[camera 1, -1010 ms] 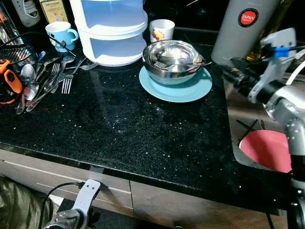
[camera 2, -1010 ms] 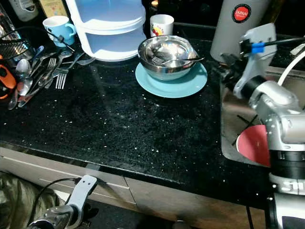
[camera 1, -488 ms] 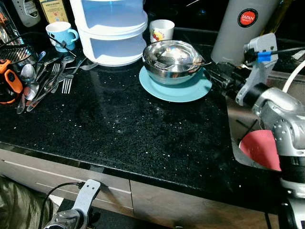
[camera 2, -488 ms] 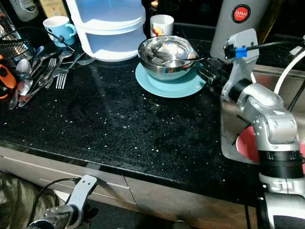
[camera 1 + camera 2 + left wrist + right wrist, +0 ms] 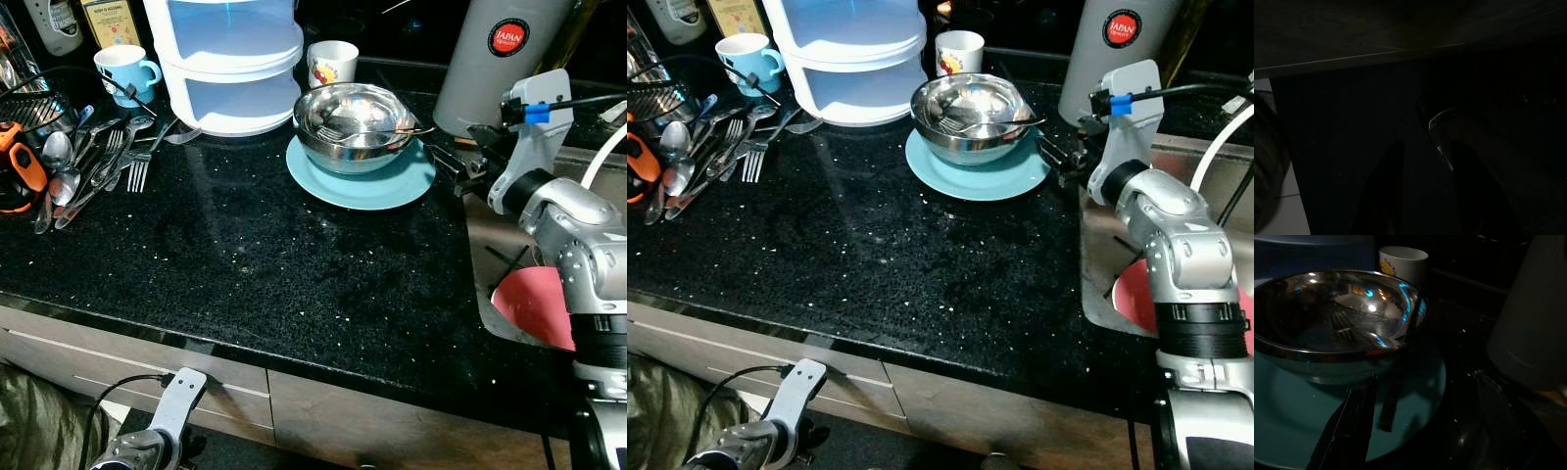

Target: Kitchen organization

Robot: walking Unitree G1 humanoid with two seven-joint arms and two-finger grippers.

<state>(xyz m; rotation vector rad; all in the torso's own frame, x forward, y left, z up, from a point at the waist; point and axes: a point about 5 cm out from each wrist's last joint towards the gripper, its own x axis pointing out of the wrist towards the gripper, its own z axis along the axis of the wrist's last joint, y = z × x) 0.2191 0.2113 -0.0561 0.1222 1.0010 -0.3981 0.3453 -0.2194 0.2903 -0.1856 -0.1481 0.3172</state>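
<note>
A steel bowl (image 5: 355, 122) holding a fork sits on a teal plate (image 5: 364, 184) at the back of the black counter. A utensil handle (image 5: 419, 128) sticks out over the bowl's right rim. My right gripper (image 5: 453, 163) is low over the counter, just right of the plate's rim and pointing at it. It is open, and the right wrist view shows its fingers (image 5: 1348, 423) spread wide with the plate's edge (image 5: 1425, 396) between them, nothing held. My left arm (image 5: 162, 431) hangs idle below the counter front, its fingers (image 5: 1382, 191) apart in the dark.
A white tiered container (image 5: 230, 59), a blue mug (image 5: 123, 69) and a white cup (image 5: 333, 61) stand at the back. Loose cutlery (image 5: 93, 162) lies at the left. A tall silver flask (image 5: 500, 59) stands behind my right gripper. The sink (image 5: 509, 264) holds a pink plate (image 5: 544, 304).
My right arm has swung left and down from beside the flask to the plate's right rim, then nearly stopped. The left arm has not moved.
</note>
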